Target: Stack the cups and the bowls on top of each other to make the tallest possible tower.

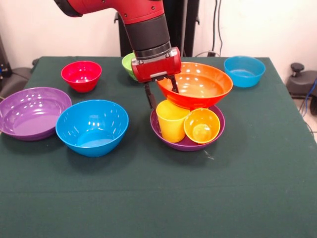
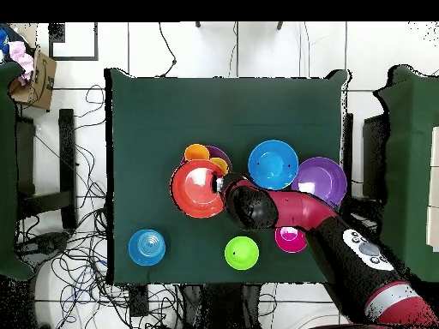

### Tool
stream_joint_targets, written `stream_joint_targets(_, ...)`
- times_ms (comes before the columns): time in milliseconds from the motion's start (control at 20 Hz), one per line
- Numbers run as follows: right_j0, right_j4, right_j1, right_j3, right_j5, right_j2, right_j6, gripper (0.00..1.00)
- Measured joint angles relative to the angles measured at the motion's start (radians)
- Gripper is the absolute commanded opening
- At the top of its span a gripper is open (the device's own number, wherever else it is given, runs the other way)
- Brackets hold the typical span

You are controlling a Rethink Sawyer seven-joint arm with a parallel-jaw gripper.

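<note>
1. The orange bowl [image 1: 195, 84] has its near-left rim between the open fingers [image 1: 161, 92] of the gripper, one finger inside the rim and one outside. It rests tilted on the cups and the purple bowl [image 1: 187, 143] in the middle of the table [image 1: 158, 198].
2. That purple bowl holds an upright yellow cup [image 1: 171, 120] and an orange cup [image 1: 202, 126] lying on its side with its mouth toward the camera.
3. To do this step well, I would level the orange bowl and centre it over the yellow cup before releasing; the tipped cup gives uneven support, so a slanted release would likely slide off.
4. The arm [image 1: 143, 25] comes down from the top, wrist nearly vertical, just left of the orange bowl.
5. Unused: blue bowl [image 1: 92, 127], second purple bowl [image 1: 30, 112], red bowl [image 1: 81, 75], green bowl [image 1: 128, 64], small blue bowl [image 1: 244, 71].
</note>
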Motion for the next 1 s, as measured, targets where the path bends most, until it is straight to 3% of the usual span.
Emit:
stream_joint_targets(600,0.004,0.000,-0.006,-0.003,0.000,-0.007,0.000,1.00)
stream_joint_targets(1000,-0.002,0.014,-0.075,0.004,0.016,-0.011,0.000,1.00)
